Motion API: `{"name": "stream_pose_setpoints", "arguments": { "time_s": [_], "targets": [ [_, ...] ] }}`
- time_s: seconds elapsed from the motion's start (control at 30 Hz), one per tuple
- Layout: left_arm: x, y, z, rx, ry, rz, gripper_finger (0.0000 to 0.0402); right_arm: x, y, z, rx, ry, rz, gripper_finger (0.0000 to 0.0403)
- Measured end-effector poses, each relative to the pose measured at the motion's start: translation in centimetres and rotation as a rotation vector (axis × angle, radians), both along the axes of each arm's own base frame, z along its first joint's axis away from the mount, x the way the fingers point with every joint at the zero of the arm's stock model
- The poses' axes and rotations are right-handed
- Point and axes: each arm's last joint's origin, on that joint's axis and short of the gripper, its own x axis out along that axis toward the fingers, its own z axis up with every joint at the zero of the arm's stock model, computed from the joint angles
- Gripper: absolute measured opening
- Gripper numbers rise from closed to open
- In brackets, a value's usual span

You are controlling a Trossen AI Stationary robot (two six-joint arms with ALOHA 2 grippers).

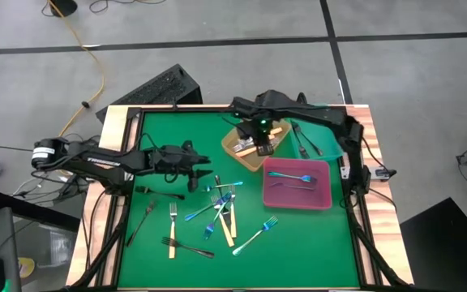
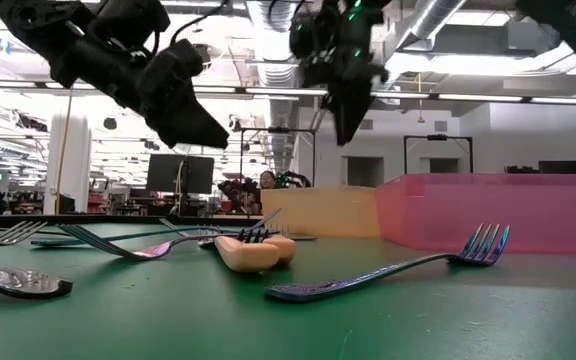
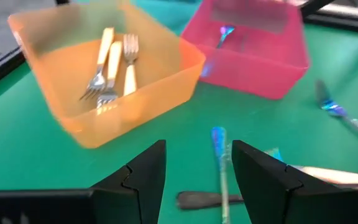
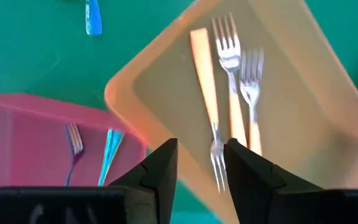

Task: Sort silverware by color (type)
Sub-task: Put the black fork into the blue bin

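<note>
The right end effector (image 1: 263, 148) hung over the orange tray (image 1: 235, 146) at about one o'clock on the desk (image 1: 298, 235) — fingers parted, gripping nothing. Three cream forks (image 4: 229, 93) lay in that tray. Two blue forks (image 1: 290, 175) lay in the pink tray (image 1: 319, 199) at three o'clock. The left end effector (image 1: 205, 169) hovered at nine o'clock, spread and empty, above the mixed forks (image 1: 217, 215) scattered toward six o'clock.

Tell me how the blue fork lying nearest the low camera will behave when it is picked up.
The blue fork is thin and glossy, so it probably slips under a loose pinch. It lies almost flat on the green table, leaving little edge to catch. It looks stiff and light, so it should lift without bending.
</note>
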Motion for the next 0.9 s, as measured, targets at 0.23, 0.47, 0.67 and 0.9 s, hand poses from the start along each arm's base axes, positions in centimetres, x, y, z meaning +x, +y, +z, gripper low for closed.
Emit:
{"name": "stream_pose_setpoints", "arguments": {
  "time_s": [0.23,0.47,0.67,0.9],
  "targets": [
    [-1.3,-1.5,2.4,-0.024,-0.097,-0.04,0.0167,-4.3,1.3,5.3,0.016,-0.139,-0.112,0.0152],
    [-3.7,-3.6,5.0,-0.097,-0.208,-0.089,0.0167,-9.6,3.3,8.0,0.021,-0.319,-0.166,0.0152],
    [-5.5,-4.9,6.8,-0.108,-0.316,-0.101,0.0167,-12.8,4.7,7.0,0.042,-0.501,-0.231,0.0152],
    [-6.4,-6.3,7.1,-0.075,-0.321,-0.132,0.0167,-14.1,6.6,3.6,0.088,-0.633,-0.237,0.0152]
  ]
}}
